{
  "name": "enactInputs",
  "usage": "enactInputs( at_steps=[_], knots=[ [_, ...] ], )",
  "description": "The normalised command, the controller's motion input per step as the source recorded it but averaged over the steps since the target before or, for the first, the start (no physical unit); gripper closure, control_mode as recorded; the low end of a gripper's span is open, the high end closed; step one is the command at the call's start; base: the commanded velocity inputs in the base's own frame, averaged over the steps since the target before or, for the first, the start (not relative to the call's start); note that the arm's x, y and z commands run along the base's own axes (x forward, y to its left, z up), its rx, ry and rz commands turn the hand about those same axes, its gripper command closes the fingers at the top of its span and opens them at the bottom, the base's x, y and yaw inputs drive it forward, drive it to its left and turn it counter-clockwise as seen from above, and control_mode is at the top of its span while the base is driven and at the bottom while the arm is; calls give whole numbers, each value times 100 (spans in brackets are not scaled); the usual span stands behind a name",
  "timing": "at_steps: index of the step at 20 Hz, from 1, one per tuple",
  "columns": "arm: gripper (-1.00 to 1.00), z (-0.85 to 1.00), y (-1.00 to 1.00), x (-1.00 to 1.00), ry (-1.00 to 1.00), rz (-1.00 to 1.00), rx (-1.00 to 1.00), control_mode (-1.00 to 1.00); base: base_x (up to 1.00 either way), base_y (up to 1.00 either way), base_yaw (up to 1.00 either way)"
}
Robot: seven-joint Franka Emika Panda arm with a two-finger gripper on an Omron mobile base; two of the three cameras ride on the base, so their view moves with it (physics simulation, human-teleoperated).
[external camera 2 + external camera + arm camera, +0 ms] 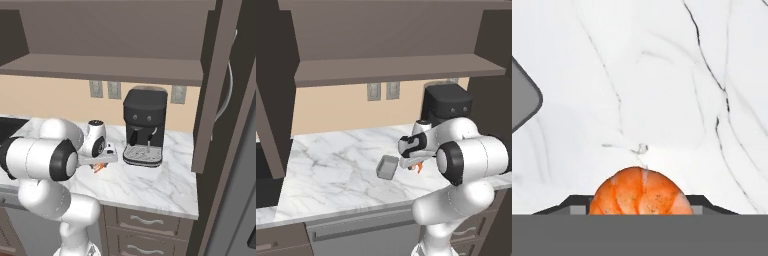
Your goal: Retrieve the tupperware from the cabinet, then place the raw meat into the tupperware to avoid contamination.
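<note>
Pincer [415, 165] is low over the marble counter [331, 170], closed on the raw meat [641, 192]. In the hand view the orange curl sits right between the finger tips [572, 205], jammed against the bottom edge, pale streaks across it, white marble beyond. From the left base view a bit of orange pokes out under the hand; whether it is lifted off the counter or resting on it, I cannot tell. Same orange bit shows under the hand in the right base view [99, 167].

Tupperware [387, 167] sits on the counter just beside the pincer, on its left as seen from the left base view, apart from the meat. Grey, shallow, rounded corners, open side up, nothing in it that I can see. In the hand view one rounded corner of it cuts into the left edge [523, 102].

Cabinet [396, 40] above the counter has its doors swung open, brown inner shelf [396, 70] exposed. Right door [215, 90] hangs out over the counter end, with a silver bar handle [229, 90] on its far side.

Black coffee machine [145, 125] stands at the back of the counter by the wall, to the right of the hand, well apart from the tupperware. Wall outlets [383, 91] sit on the beige backsplash below the shelf. Drawers [150, 222] are below the counter edge.
</note>
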Motion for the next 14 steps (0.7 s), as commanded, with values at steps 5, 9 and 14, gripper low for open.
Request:
enactInputs(
  at_steps=[5,9,14],
  knots=[
    [100,26,9,-16,-8,0,0,-100,0,0,0],
    [100,29,9,-13,-7,0,0,-100,0,0,0],
    [100,32,13,-1,-2,-1,0,-100,0,0,0]
  ],
)
